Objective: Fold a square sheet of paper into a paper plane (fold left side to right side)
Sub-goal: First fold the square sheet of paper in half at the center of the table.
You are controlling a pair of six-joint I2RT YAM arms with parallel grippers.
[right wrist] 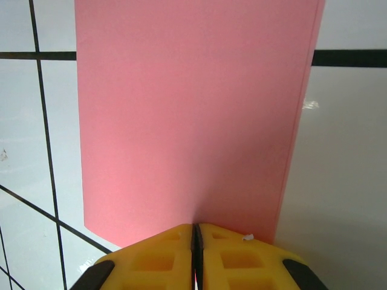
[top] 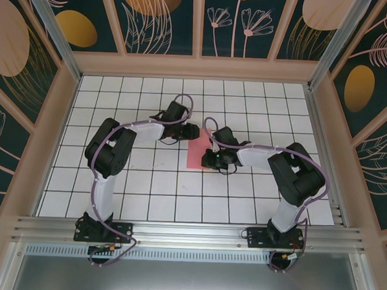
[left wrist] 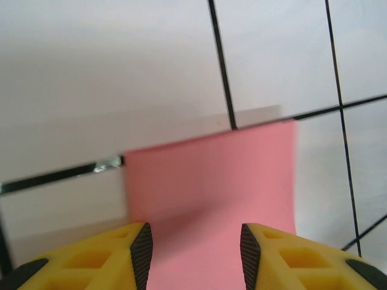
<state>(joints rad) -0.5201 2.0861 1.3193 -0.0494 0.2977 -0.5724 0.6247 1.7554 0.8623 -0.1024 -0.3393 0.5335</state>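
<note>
Pink paper, folded, lies pinched in the right gripper.

From above I see the tabletop bright and evenly lit, with soft shadows under the arms. My left wrist picture is slightly blurred, and a pale shadow lies along the far edge of the paper. On the right wrist picture small glare spots shine on the tabletop.
</note>
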